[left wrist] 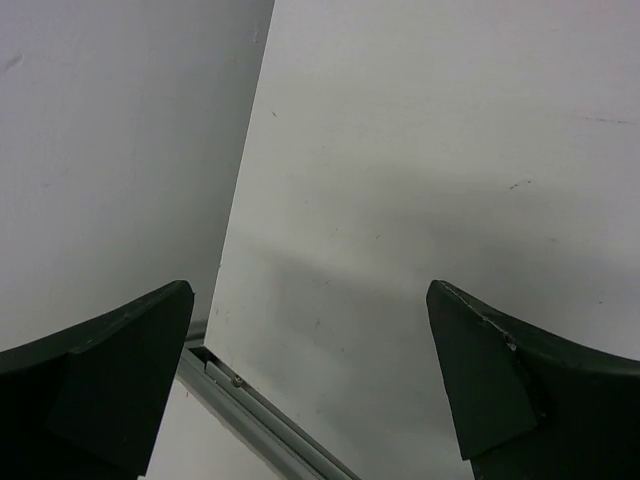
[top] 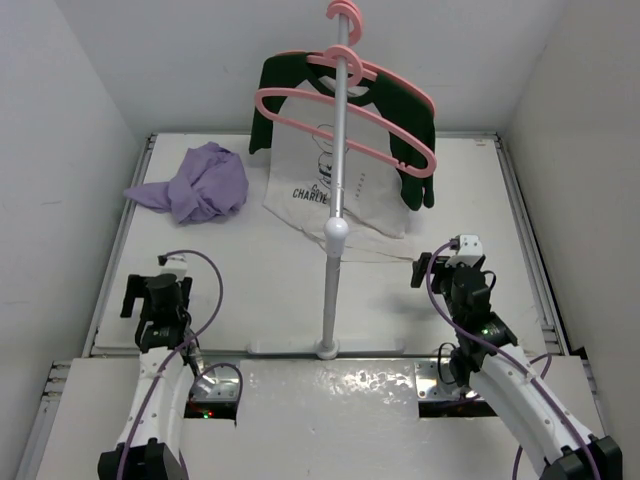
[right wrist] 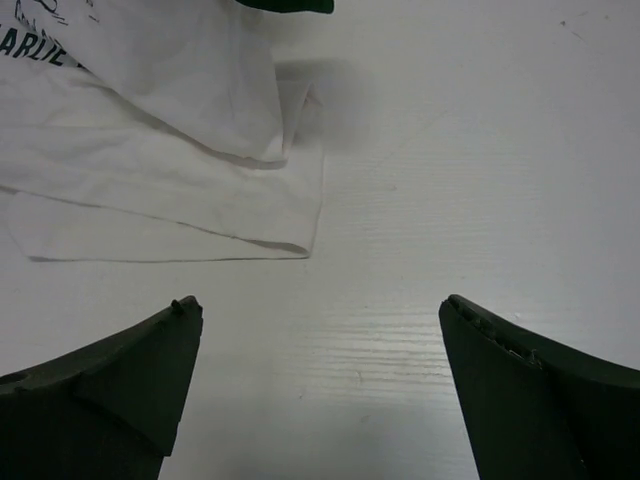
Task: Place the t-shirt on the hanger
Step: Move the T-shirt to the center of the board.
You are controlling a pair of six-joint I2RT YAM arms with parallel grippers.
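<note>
Crumpled in a loose, wrinkled heap on the white table (top: 255, 300), behind and left of the grey metal stand pole (top: 338, 170): plain lavender-purple fabric t-shirt (top: 195, 182). Hooked at the pole's top, in front of a white printed shirt with dark green sleeves (top: 300, 170): slim pink plastic hanger (top: 380, 148). Left of the pole's base, left hand (left wrist: 310, 292) spread wide, grasping nothing. Right of the pole, right hand (right wrist: 320, 303) likewise released, near the white shirt's hem.

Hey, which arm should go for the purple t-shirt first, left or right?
Left. The t-shirt lies crumpled on the left side, ahead of the left gripper, which is open and empty. The right gripper, also open, sits across the stand pole, by the white shirt.
</note>
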